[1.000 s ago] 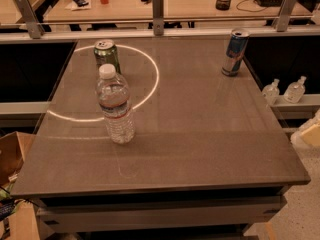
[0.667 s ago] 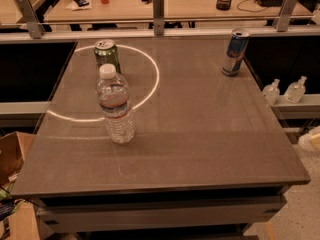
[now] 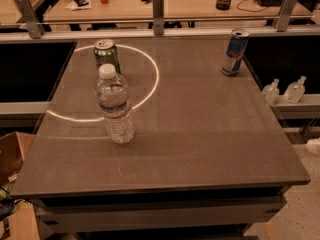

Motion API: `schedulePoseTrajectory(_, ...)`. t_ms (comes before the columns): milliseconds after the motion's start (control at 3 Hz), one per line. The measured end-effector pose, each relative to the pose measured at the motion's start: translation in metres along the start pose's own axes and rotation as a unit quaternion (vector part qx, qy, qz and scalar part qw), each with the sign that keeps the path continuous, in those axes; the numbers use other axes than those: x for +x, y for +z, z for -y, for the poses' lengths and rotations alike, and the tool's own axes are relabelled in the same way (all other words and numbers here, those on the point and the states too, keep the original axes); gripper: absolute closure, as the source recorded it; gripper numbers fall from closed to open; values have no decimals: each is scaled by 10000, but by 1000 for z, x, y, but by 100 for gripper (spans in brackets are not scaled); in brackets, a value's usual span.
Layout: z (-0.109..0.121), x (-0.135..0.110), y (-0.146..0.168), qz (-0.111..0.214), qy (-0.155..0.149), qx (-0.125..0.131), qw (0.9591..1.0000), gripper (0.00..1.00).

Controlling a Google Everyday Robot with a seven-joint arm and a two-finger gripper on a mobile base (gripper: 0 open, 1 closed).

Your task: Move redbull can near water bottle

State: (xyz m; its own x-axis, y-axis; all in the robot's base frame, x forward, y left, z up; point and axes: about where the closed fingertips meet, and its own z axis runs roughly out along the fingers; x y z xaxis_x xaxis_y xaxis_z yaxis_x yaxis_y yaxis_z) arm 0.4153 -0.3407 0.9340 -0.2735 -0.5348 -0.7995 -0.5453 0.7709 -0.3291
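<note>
The redbull can [image 3: 235,52], slim, blue and silver, stands upright at the far right of the table, close to the right edge. The water bottle [image 3: 115,105], clear with a white cap and a red-and-white label, stands upright left of the table's middle. The two are far apart, with bare tabletop between them. My gripper is not in view in the camera view. Only a small pale shape [image 3: 313,145] shows at the right border, beside the table, and I cannot tell what it is.
A wider green can [image 3: 107,56] stands just behind the water bottle. A bright ring of light lies on the grey table [image 3: 200,134] around the green can. A metal rail [image 3: 158,19] runs along the far edge. Two small bottles [image 3: 284,91] sit on a shelf to the right.
The pale shape at the right border has shrunk and slid further out of the picture. The cans and the bottle have not moved.
</note>
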Motion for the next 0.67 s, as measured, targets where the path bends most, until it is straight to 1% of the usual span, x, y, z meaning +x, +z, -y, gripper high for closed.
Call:
schedulePoseTrajectory(333, 4, 13, 1, 659, 383, 185, 9969, 0)
schedulePoseTrajectory(667, 8, 13, 4, 1139, 717, 216, 9907, 0)
